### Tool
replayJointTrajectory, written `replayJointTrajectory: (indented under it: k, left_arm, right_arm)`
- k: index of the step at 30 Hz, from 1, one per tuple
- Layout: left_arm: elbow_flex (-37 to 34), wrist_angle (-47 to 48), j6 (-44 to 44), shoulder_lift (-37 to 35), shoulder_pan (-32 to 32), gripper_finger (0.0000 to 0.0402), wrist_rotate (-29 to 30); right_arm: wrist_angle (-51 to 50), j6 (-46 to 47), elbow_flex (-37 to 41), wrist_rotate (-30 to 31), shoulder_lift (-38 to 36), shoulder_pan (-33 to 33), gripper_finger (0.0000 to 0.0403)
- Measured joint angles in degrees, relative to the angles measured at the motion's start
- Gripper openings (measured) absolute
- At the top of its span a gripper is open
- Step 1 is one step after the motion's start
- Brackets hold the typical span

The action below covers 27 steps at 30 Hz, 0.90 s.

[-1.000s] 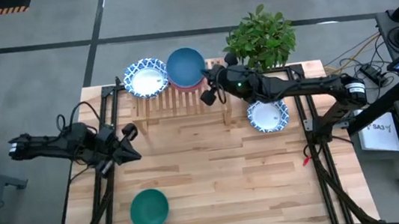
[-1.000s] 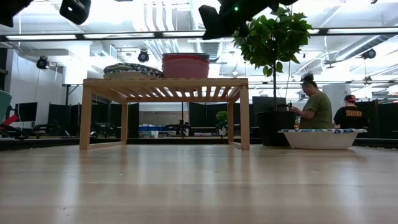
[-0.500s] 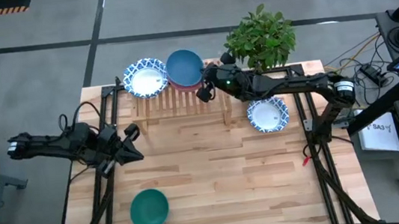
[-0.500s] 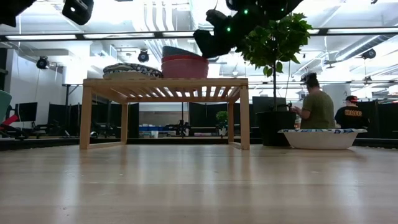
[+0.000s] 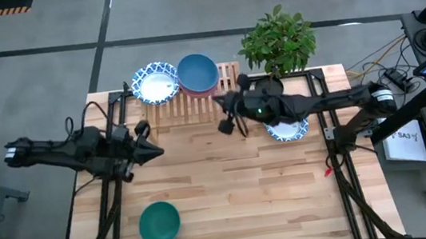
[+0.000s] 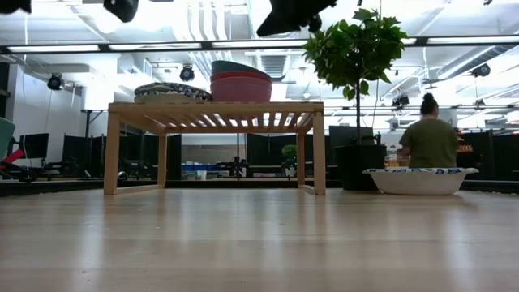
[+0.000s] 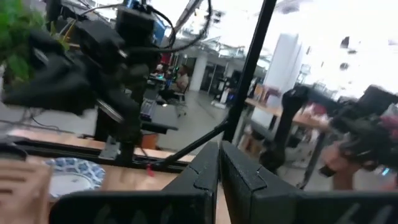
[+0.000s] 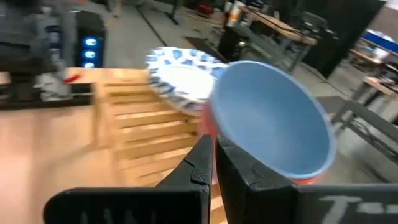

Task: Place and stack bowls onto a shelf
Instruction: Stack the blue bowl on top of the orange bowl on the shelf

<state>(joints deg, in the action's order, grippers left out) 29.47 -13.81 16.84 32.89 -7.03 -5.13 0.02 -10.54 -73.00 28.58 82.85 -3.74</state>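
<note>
My right pincer (image 5: 224,124) is pressed shut on nothing, just right of centre in the overhead frame, beside the front right corner of the shelf (image 5: 228,77). On that shelf, up and to the left, the blue bowl (image 5: 197,71) sits stacked on red beside a white patterned stack (image 5: 155,83). My left pincer (image 5: 157,150), also shut and empty, hangs at mid-left, with the green bowl (image 5: 159,223) at lower left and another patterned bowl (image 5: 290,131) under my right arm.

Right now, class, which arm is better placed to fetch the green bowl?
Probably the left: the left gripper, shut, hovers on the plain green bowl's side of the wooden table, while the right gripper, also shut, is near the slatted light-wood shelf.
</note>
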Motion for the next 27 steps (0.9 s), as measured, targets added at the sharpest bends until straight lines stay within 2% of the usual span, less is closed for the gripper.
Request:
replayJointTrajectory:
  k: [4,7,11,16,20,24,27]
  left_arm:
    - [6.07,4.27,-6.96,6.24,0.52,0.0000,1.16]
    - [11.70,11.10,-12.08,10.71,1.24,0.0000,6.15]
    - [19.35,21.25,-17.29,16.43,3.06,0.0000,11.58]
    - [26.84,27.79,-23.32,21.92,6.83,0.0000,11.66]
    - [29.22,28.38,-27.11,24.38,12.75,0.0000,11.68]
    - [29.90,28.17,-29.95,26.38,21.18,0.0000,11.10]
    - [30.82,26.41,-30.97,28.69,28.52,0.0000,6.18]
  right_arm:
    - [0.27,1.94,3.53,0.00,-1.00,3.92,0.0009]
    - [2.31,4.57,7.58,0.03,-1.87,6.57,0.0009]
    - [10.40,7.18,15.04,0.07,-2.89,9.95,0.0009]
    - [21.48,8.00,22.56,0.02,-4.08,13.27,0.0009]
    - [26.37,7.95,25.72,0.04,-4.22,15.02,0.0009]
    - [26.54,7.93,25.93,0.04,-4.19,15.89,0.0009]
    - [26.50,7.60,25.80,0.02,-4.14,15.90,0.0009]
